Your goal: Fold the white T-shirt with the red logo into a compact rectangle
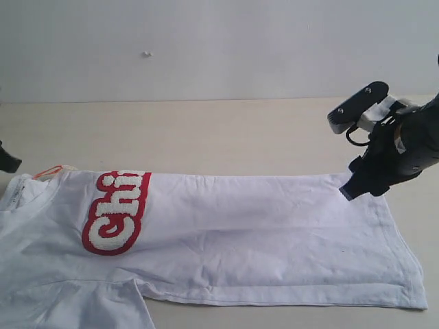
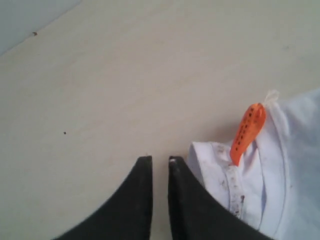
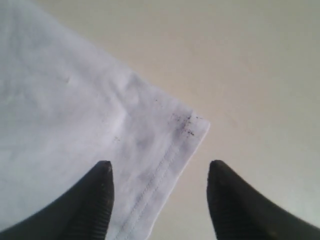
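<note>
The white T-shirt [image 1: 240, 233] lies folded lengthwise across the table, collar to the left and hem to the right. The fold cuts the red logo [image 1: 114, 212] so only "Chi" shows. My left gripper [image 2: 160, 162], a dark tip at the left edge of the exterior view [image 1: 7, 162], hangs above bare table just beside the collar [image 2: 220, 167] and its orange tag [image 2: 247, 131]. Its jaws are almost together with nothing between them. My right gripper [image 3: 159, 172] hangs open over the far hem corner [image 3: 192, 125], one finger above cloth, the other above table [image 1: 348, 192].
The pale tabletop [image 1: 226, 137] runs back to a light wall [image 1: 219, 48]. A sleeve [image 1: 103, 308] spreads toward the near edge at lower left. The right arm's dark body [image 1: 405, 147] stands above the table's right side.
</note>
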{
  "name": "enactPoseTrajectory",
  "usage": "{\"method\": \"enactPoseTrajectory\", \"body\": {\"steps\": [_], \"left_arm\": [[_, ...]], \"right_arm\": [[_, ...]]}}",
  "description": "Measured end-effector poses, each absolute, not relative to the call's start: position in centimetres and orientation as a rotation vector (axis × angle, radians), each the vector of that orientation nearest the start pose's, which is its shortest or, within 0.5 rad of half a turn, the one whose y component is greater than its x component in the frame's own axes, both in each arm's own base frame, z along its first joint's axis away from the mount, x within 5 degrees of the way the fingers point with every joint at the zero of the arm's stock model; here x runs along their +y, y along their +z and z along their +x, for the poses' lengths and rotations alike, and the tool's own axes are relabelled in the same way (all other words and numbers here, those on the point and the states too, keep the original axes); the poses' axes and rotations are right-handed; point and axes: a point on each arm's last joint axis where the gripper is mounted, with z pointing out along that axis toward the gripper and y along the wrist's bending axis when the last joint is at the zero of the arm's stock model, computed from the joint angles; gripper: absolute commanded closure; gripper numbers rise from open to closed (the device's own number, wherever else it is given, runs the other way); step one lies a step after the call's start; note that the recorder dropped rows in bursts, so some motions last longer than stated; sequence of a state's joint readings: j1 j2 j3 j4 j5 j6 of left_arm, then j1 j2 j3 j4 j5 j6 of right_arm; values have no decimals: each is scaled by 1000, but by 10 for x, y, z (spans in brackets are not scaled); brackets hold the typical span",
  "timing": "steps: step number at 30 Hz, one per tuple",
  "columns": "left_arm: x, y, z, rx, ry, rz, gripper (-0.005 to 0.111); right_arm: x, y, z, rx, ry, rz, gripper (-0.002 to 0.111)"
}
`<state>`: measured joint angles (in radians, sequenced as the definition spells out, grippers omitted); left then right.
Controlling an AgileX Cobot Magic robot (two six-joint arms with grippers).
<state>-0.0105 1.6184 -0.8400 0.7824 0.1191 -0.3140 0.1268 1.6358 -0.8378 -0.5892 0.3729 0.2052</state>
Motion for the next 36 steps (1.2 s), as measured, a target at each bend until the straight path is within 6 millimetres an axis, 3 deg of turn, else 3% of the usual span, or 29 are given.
{"method": "enactPoseTrajectory", "body": {"steps": [5, 6, 13, 24, 28, 33, 36], "left_arm": [[3, 213, 317, 2311, 185, 203, 107], [1, 213, 314, 2322, 165, 166, 107], [-17, 192, 283, 2466, 159, 204, 107], [-54, 178, 234, 2589, 106, 368, 106], [-57, 185, 220, 2642, 105, 420, 93], [-52, 193, 202, 2751, 115, 416, 70], [-49, 194, 191, 2836, 124, 397, 63]], "right_arm": [[24, 196, 301, 2528, -231, -370, 106], [25, 198, 300, 2533, -204, -329, 108], [31, 194, 289, 2660, -74, -282, 108], [50, 188, 265, 2871, 251, -448, 108], [51, 188, 263, 2892, 281, -456, 108], [54, 189, 262, 2889, 331, -473, 108], [58, 189, 261, 2875, 392, -517, 108]]}}
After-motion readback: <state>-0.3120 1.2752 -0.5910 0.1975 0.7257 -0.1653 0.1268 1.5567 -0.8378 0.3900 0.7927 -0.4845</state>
